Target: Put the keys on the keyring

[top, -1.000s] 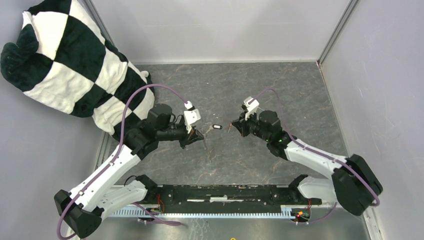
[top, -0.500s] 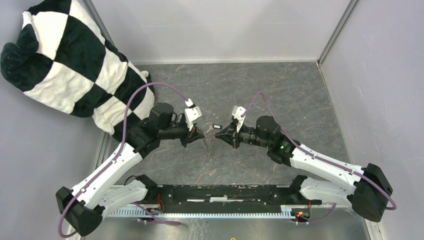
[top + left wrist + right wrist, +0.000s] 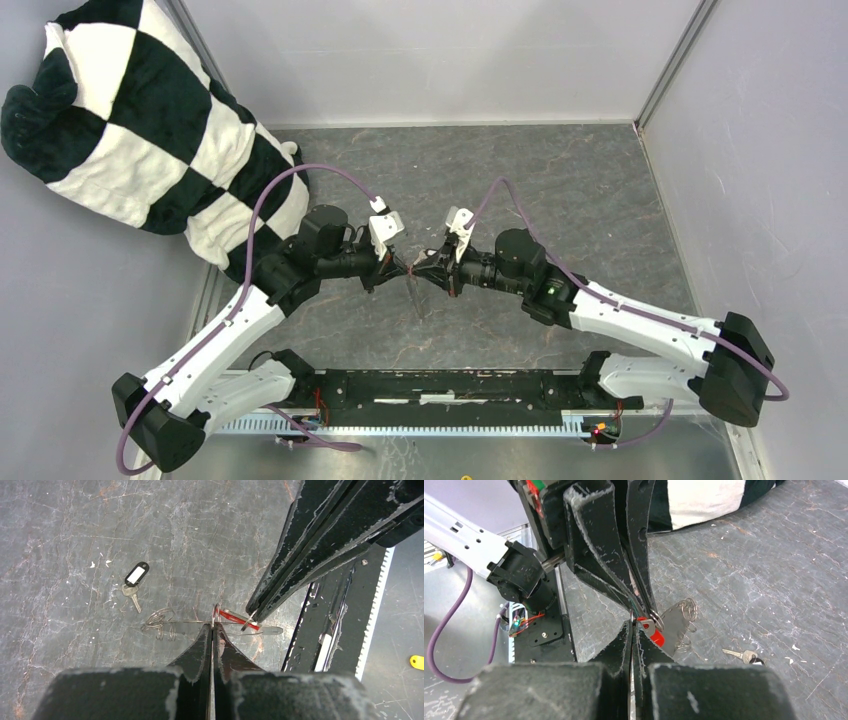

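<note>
- Change: the right claw [image 3: 430,271] has swung inward over the last second and now meets the left claw [image 3: 398,268] tip to tip.
- Grips: the right claw is clenched on the red-tagged key [image 3: 238,618]. The left claw pinches the keyring [image 3: 172,623] above the table [image 3: 560,180]. Threading looks imminent.
- The black-tagged key [image 3: 134,580] lies loose nearby.
- Table: grey, marbled, scuffed.
- Room: pale walls [image 3: 450,60], checkered cushion [image 3: 120,110] back left.

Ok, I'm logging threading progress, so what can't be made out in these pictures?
- Left wrist: whether the red-tag key is on the keyring; wire too thin, left gripper and right gripper tips cover the join.
- Top: both too small, under the grippers.
- Right wrist: black tag, cut off by the right gripper's finger.
</note>
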Robot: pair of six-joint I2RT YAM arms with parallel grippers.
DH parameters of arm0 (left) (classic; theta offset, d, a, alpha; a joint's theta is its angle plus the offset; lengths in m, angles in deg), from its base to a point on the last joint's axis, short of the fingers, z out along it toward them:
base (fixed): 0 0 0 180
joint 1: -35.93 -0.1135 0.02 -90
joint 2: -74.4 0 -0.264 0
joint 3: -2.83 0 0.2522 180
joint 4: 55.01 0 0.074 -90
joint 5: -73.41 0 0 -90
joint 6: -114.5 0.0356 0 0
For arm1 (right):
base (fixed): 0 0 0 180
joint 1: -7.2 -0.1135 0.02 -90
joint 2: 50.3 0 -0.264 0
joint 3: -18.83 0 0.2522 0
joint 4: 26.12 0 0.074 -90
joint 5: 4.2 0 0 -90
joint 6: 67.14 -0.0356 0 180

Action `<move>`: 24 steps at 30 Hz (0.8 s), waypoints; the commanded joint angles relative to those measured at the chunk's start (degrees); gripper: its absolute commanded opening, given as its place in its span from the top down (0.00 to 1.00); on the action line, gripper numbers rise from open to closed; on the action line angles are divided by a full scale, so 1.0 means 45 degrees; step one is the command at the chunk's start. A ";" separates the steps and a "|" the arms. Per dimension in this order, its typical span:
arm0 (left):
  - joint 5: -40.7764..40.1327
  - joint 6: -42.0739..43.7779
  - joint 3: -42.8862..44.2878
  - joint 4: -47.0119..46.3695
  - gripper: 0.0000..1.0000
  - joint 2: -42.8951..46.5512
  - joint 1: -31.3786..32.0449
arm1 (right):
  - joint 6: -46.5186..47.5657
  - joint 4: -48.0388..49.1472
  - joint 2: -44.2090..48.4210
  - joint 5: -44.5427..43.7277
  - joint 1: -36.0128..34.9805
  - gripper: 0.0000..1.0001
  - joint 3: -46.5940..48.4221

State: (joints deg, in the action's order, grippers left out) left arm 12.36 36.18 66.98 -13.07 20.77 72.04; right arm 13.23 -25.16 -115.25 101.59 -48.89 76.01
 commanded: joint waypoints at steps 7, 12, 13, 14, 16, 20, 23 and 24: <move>-0.0137 -0.0082 0.0311 -0.0653 0.98 0.0222 0.0001 | -0.0138 -0.0566 -0.0448 -0.0859 -0.0248 1.00 0.1055; -0.0146 -0.0077 0.0326 -0.0658 0.98 0.0218 0.0000 | -0.0010 -0.0729 -0.0431 -0.1283 -0.0304 0.99 0.1089; -0.0147 -0.0111 0.0325 -0.0685 0.98 0.0201 0.0001 | -0.0009 -0.0685 -0.0422 -0.1302 -0.0306 0.99 0.1074; -0.0144 -0.0142 0.0342 -0.0698 0.98 0.0194 0.0001 | -0.0009 -0.0666 -0.0429 -0.1313 -0.0328 0.99 0.1092; -0.0148 -0.0218 0.0383 -0.0705 0.98 0.0153 0.0001 | -0.0020 -0.0696 -0.0486 -0.1371 -0.0370 0.99 0.1161; -0.0135 -0.0318 0.0421 -0.0731 0.98 0.0144 0.0001 | -0.0049 -0.0512 -0.0585 -0.1403 -0.0444 0.99 0.1172; -0.0109 -0.0376 0.0474 -0.0735 0.98 0.0130 0.0001 | -0.0059 -0.0405 -0.0712 -0.1476 -0.0549 0.99 0.1210; -0.0110 -0.0390 0.0495 -0.0726 0.98 0.0121 0.0001 | -0.0059 -0.0391 -0.0751 -0.1525 -0.0582 0.99 0.1211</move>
State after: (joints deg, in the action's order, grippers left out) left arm 11.97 36.18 66.98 -13.09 20.79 72.04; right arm 12.68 -28.88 -117.89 95.97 -50.75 78.76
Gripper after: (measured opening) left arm 0.036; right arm 0.010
